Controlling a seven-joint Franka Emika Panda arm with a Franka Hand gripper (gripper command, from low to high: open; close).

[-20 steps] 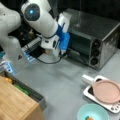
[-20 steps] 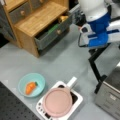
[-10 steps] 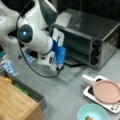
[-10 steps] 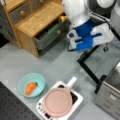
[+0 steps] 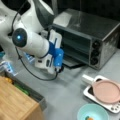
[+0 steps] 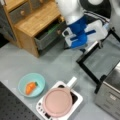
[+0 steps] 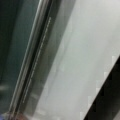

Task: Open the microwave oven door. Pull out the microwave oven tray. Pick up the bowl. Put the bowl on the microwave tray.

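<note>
The silver oven (image 5: pixel 100 37) has its door (image 5: pixel 73 64) swung partly down, in both front views; the dark-framed glass panel (image 6: pixel 106 58) slants over the table. My gripper (image 5: pixel 59 69) with its blue-and-white hand is at the door's free edge (image 6: pixel 83 49). The wrist view shows the door glass (image 7: pixel 15 37) and its metal bar (image 7: pixel 32 65) close up. No black tray shows; the oven's inside is dark. The teal bowl (image 6: pixel 31 85) with an orange carrot stands on the table, apart from the gripper, also visible as the bowl (image 5: pixel 92 113) at a front view's bottom.
A pink pan (image 6: pixel 57 102) lies on a white cooktop beside the bowl. A wooden drawer cabinet (image 6: pixel 32 22) with an open drawer stands at a front view's top left. The oven's black knobs (image 5: pixel 94 53) are on its front.
The gripper has moved downward and away from the oven, and the door has swung down with it but is not yet flat.
</note>
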